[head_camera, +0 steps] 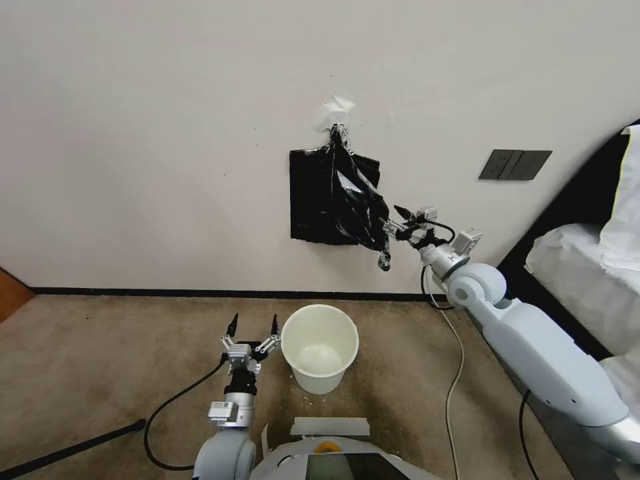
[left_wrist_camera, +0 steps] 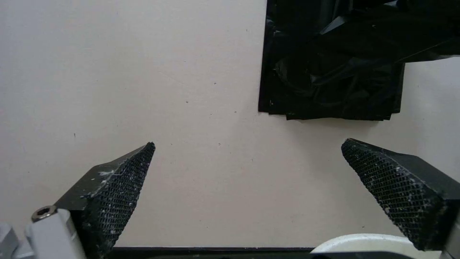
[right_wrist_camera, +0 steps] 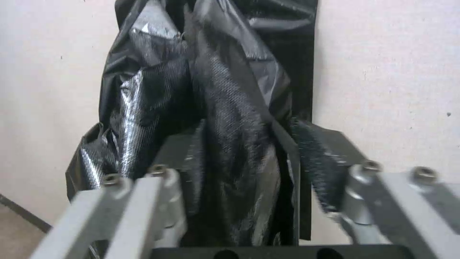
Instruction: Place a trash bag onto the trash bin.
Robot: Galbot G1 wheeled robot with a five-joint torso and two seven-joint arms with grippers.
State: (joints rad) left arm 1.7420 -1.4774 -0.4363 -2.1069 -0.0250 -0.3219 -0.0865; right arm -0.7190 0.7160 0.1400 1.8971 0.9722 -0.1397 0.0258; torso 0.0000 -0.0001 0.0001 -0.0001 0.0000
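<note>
I see my left tool (head_camera: 253, 325) released beside the trash bin (head_camera: 319, 347) on the carpet, while my right tool (head_camera: 395, 223) closes on the trash bag (head_camera: 357, 207) hanging on the wall above.

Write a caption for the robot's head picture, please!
Right gripper closes on a black trash bag hanging on the wall, while the open left gripper waits beside the white trash bin.

Plain white wall (head_camera: 133, 133) w/ dark switch plate (head_camera: 515, 165), brown carpet (head_camera: 100, 360), bed (head_camera: 587, 260) at right.
</note>
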